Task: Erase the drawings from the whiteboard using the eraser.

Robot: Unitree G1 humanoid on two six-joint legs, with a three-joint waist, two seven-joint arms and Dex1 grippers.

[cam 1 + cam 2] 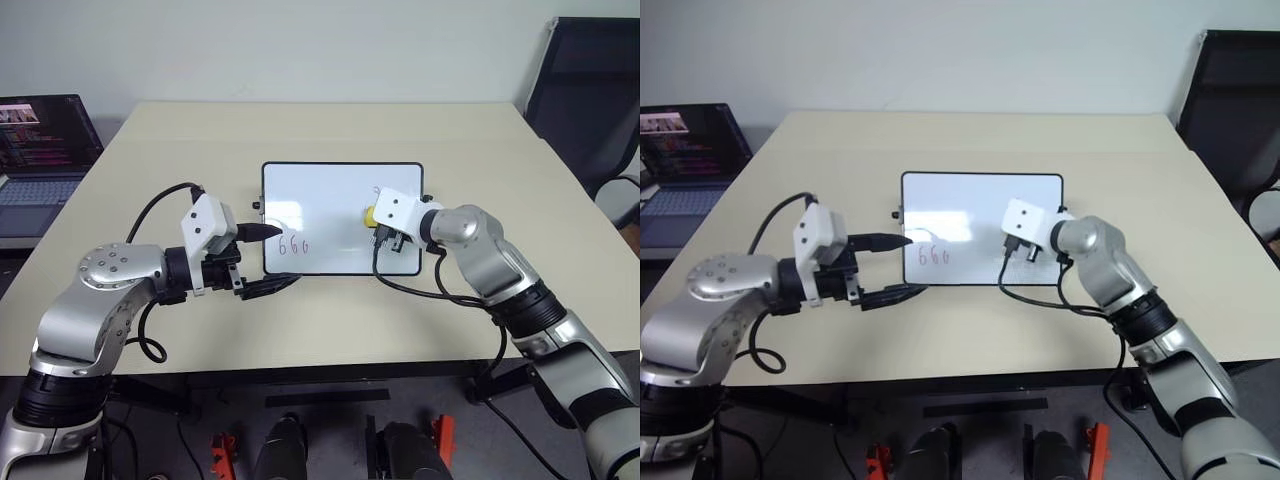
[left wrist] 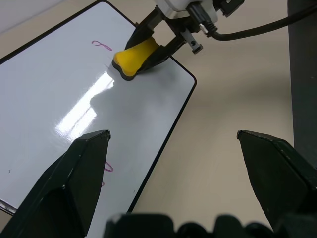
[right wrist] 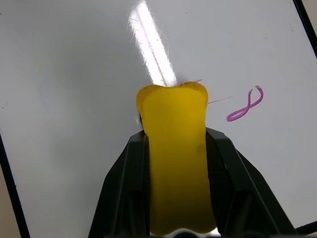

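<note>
Small yellow oblong eraser [image 3: 176, 158] sat clamped lengthwise between the two black fingers of the right gripper [image 2: 148, 47], its rounded front end projecting past the fingertips. Dark underside met the glossy white, black-framed whiteboard [image 1: 330, 195] over the board's right half. A single pink-red loop of marker [image 3: 245, 105] lay just beside the eraser's tip, apart from it, with a faint thin streak running between the two.

The whiteboard rested flat on a pale beige table [image 1: 330, 130], about centre. A second cluster of drawings, pink-red scribbles like "666" [image 1: 934, 255], sat near the board's lower left corner, well apart from the eraser. An open dark laptop [image 1: 45, 150] stood at the table's far left; a black chair [image 1: 590, 90] at far right. A black cable [image 1: 420, 285] looped from the right wrist across the table below the board's near edge.

Left gripper [image 1: 268, 258] hovered at the board's lower left corner, fingers spread wide, holding nothing; the upper fingertip [image 1: 268, 230] lay over the board's left edge, close to the "666".

Right gripper clenched on the eraser.
</note>
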